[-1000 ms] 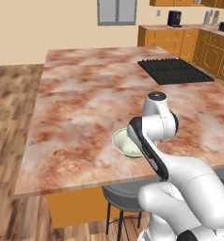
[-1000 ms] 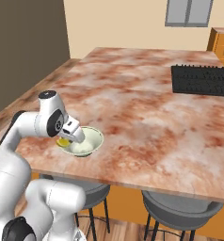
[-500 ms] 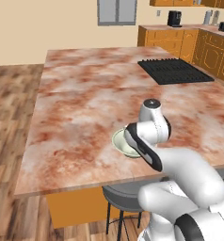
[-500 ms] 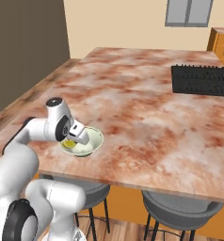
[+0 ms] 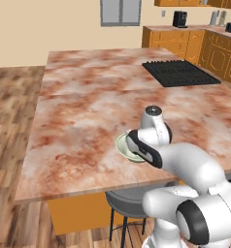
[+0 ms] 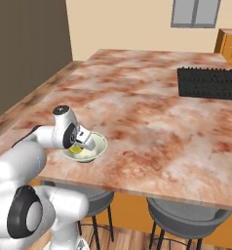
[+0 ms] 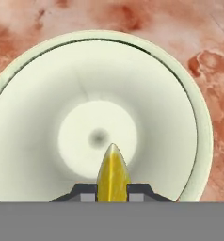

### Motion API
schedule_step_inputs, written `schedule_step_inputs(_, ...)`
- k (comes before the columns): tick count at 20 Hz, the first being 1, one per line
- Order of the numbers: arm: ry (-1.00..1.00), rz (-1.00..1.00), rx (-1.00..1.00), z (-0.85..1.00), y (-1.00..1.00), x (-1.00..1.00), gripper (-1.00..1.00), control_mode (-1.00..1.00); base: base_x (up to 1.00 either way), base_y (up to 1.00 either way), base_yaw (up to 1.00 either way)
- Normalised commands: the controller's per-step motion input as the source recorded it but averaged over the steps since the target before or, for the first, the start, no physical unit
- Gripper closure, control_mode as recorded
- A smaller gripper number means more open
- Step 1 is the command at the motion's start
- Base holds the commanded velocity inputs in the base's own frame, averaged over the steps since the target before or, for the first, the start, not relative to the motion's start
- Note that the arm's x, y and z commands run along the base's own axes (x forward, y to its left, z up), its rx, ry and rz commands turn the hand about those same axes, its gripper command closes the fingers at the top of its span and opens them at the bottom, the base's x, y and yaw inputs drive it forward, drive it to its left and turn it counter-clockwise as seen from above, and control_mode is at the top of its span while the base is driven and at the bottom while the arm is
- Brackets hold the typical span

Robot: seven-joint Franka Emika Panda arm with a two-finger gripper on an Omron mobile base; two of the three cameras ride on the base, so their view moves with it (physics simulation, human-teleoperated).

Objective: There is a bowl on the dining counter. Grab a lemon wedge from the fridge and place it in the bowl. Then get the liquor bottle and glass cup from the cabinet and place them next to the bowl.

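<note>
Your gripper [image 7: 112, 192] is pinching the lemon wedge [image 7: 113, 174] between its two dark finger tips, and through the hand view you look straight down into the bowl [image 7: 43, 84], with the yellow wedge poised over its pale inner floor. From the right base view, the gripper [image 6: 82, 145] sits just inside the rim of the bowl [image 6: 99, 149], which rests on the marbled worktop [image 6: 152, 112] near its front edge; a black cooktop [image 6: 208, 83] lies well apart toward the far side.
</note>
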Motion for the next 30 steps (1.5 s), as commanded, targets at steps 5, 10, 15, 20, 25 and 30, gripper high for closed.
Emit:
schedule_step_inputs(5, 0.0, 0.0, 0.0, -0.23, 0.0, 0.29, 1.0, -1.0, 0.0, 0.0, 0.0)
schedule_step_inputs(10, 0.0, 0.0, 0.0, -0.12, 0.0, 0.22, -1.0, -1.0, 0.0, 0.0, 0.0)
schedule_step_inputs(15, 0.0, 0.0, 0.0, 0.0, 0.0, 0.13, -1.0, -1.0, 0.0, 0.0, 0.0)
schedule_step_inputs(20, -0.03, 0.0, 0.05, 0.34, 0.0, -0.15, -1.0, -1.0, 0.0, 0.0, 0.0)
schedule_step_inputs(25, -0.16, 0.0, 0.12, 0.99, -0.14, -0.57, -1.0, -1.0, 0.0, 0.0, 0.0)
schedule_step_inputs(30, -0.12, 0.0, 0.09, 1.0, -0.36, -0.83, -1.0, -1.0, 0.0, 0.0, 0.0)
